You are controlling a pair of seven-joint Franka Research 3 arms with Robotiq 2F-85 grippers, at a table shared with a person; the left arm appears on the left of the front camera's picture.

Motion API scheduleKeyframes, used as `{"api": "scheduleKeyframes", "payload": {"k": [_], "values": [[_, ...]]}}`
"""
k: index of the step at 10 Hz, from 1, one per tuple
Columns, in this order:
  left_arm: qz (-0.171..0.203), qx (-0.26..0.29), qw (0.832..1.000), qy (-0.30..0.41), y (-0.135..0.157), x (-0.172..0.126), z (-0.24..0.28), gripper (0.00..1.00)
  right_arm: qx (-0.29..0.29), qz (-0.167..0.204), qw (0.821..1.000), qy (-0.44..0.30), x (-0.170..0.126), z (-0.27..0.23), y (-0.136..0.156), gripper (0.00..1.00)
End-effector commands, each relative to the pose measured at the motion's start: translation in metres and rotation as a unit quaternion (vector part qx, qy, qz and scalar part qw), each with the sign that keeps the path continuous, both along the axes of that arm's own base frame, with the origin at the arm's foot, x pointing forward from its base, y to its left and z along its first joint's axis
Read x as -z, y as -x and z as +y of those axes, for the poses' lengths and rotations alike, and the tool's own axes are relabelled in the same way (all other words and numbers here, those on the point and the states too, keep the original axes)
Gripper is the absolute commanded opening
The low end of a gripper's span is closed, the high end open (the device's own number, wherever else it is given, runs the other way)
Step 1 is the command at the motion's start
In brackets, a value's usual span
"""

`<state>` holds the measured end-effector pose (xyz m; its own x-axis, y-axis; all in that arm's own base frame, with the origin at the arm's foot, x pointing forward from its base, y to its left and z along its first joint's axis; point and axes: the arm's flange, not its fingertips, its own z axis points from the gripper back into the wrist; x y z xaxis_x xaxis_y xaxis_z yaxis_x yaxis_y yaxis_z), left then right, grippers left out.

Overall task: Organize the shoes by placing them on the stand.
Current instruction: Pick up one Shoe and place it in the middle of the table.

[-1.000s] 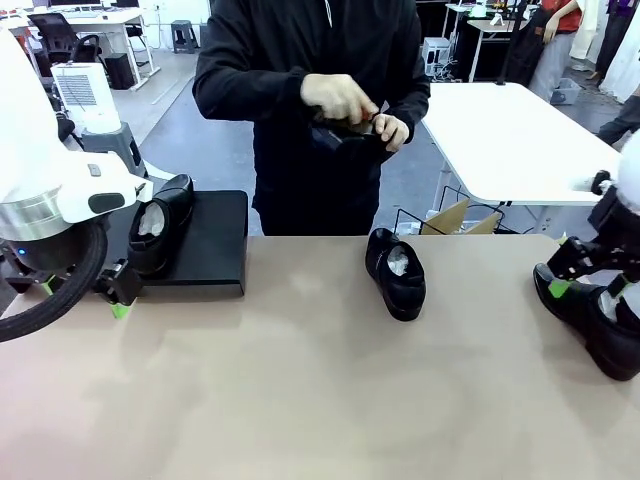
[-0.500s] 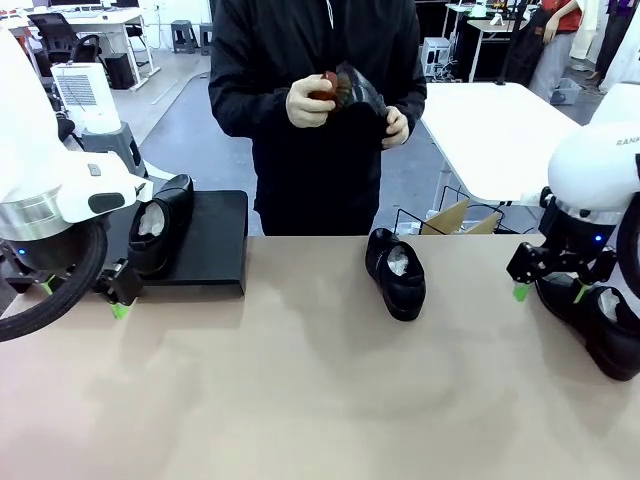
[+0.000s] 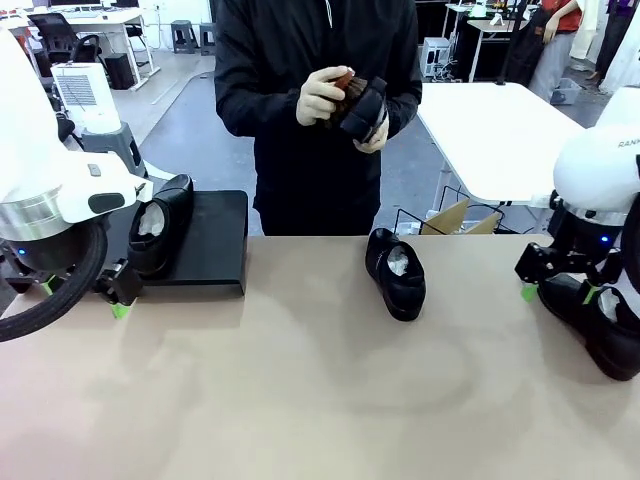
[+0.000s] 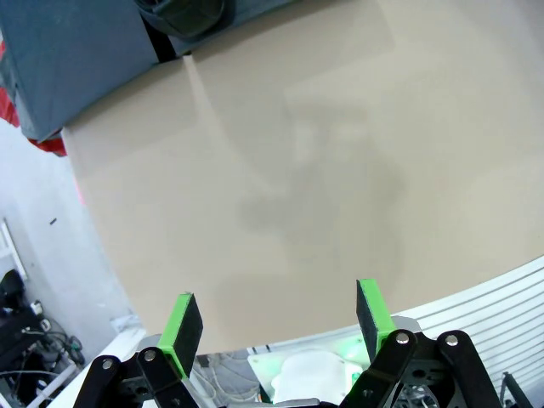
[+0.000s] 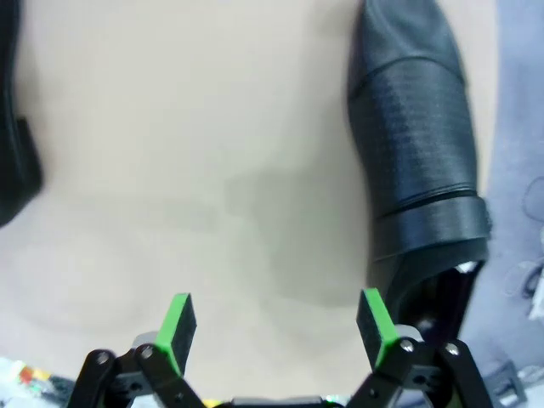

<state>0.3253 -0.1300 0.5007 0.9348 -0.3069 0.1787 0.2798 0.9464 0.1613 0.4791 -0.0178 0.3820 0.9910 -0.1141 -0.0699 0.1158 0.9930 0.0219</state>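
One glossy black shoe [image 3: 160, 225] stands on the low black stand [image 3: 215, 245] at the table's far left. A second shoe [image 3: 397, 275] lies mid-table, and a third [image 3: 600, 325] sits at the right edge. The person holds another shoe [image 3: 362, 108] at chest height, with a reddish-brown brush [image 3: 340, 82] against it. My left gripper [image 3: 85, 292] hangs open in front of the stand over bare table [image 4: 280, 170]. My right gripper [image 3: 556, 292] is open just above the heel end of the right shoe [image 5: 416, 144], which lies beside its right finger [image 5: 374, 319], not between the pads.
A dark edge of something [image 5: 15, 127] shows at the left of the right wrist view. Behind the table there is a white table [image 3: 510, 130] at the right and a grey stool with a white appliance [image 3: 85, 95] at the left. The person stands close to the far edge.
The right arm swung left, then eased back slightly right, ending lower. The person lifted the held shoe and brush slightly. The left arm stayed still.
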Motion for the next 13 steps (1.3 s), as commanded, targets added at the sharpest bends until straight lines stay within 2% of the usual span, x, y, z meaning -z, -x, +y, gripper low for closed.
{"api": "scheduleKeyframes", "payload": {"k": [1, 3, 5, 8, 9, 10, 11, 13], "values": [[-0.003, -0.005, 1.000, 0.009, 0.000, 0.001, 0.000, 0.94, 0.048, 0.003, 0.999, 0.011, 0.001, -0.031, -0.020, 1.00], [-0.003, -0.005, 1.000, 0.009, 0.000, 0.001, 0.000, 0.94, 0.045, -0.002, 0.999, -0.007, 0.004, -0.045, -0.022, 1.00], [-0.003, -0.005, 1.000, 0.009, 0.000, 0.001, 0.000, 0.94, 0.020, 0.022, 0.999, -0.027, 0.024, -0.053, -0.024, 1.00], [-0.003, -0.005, 1.000, 0.009, 0.000, 0.001, 0.000, 0.94, 0.008, 0.028, 0.999, -0.042, 0.037, -0.065, -0.022, 1.00], [-0.003, -0.005, 1.000, 0.009, 0.000, 0.001, 0.000, 0.94, 0.012, 0.023, 0.999, -0.046, 0.033, -0.069, -0.020, 1.00], [-0.003, -0.005, 1.000, 0.009, 0.000, 0.001, 0.000, 0.94, 0.032, -0.004, 0.998, -0.046, 0.015, -0.068, -0.014, 1.00], [-0.003, -0.005, 1.000, 0.009, 0.000, 0.001, 0.000, 0.94, 0.018, 0.031, 0.999, -0.031, 0.040, -0.059, -0.018, 1.00], [-0.003, -0.005, 1.000, 0.009, 0.000, 0.001, 0.000, 0.94, 0.018, 0.031, 0.999, -0.031, 0.040, -0.059, -0.018, 1.00]]}}
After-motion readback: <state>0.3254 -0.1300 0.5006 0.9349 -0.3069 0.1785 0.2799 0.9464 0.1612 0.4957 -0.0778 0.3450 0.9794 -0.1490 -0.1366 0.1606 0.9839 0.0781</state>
